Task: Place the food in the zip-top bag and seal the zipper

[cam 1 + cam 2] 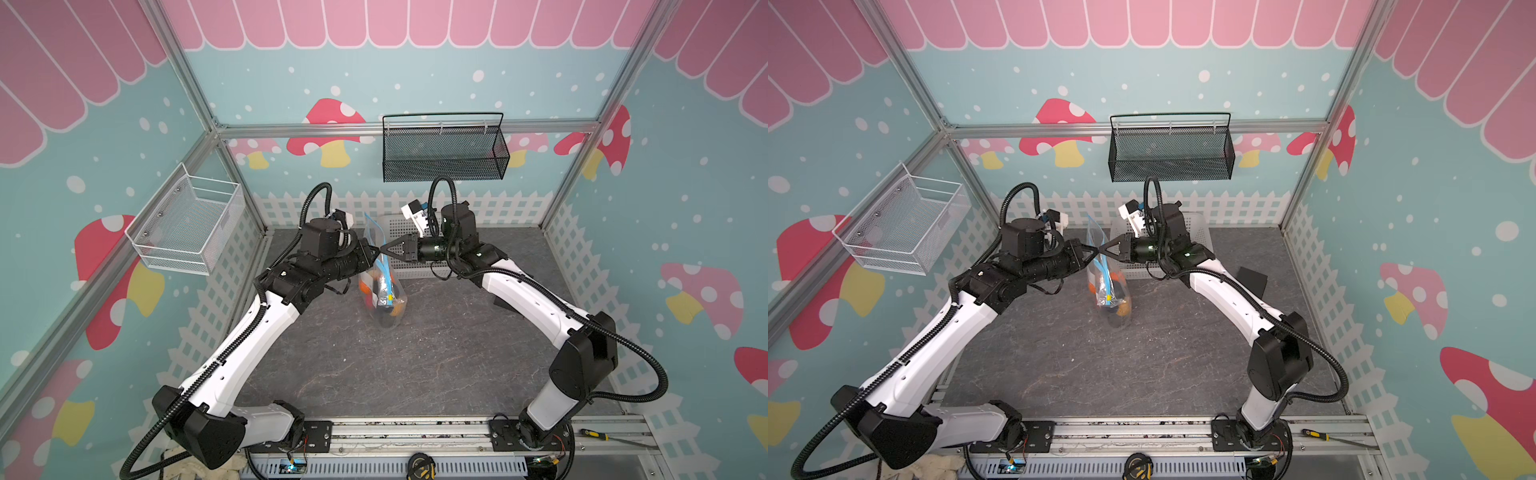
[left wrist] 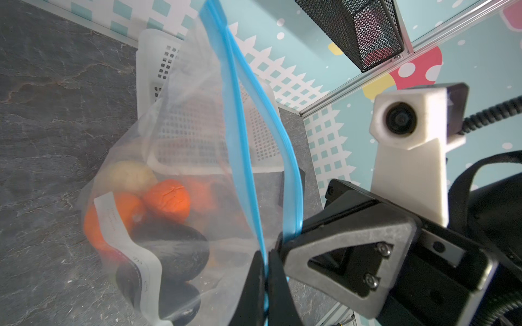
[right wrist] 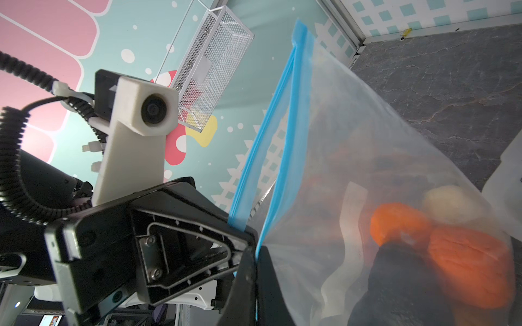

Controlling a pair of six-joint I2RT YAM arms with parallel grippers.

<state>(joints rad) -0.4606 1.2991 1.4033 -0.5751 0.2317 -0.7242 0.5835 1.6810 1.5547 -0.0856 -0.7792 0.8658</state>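
Each clamped tight on the zipper (image 2: 236,113), your left gripper (image 2: 265,275) and right gripper (image 3: 255,271) could lose it under the food (image 2: 166,200) weight.

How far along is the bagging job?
Done: the food sits inside the zip-top bag. In hand: the left pincer and the right pincer are each shut on one lip of the zipper. Left: the two blue lips stand apart above the pincers, so the seal is not yet made.
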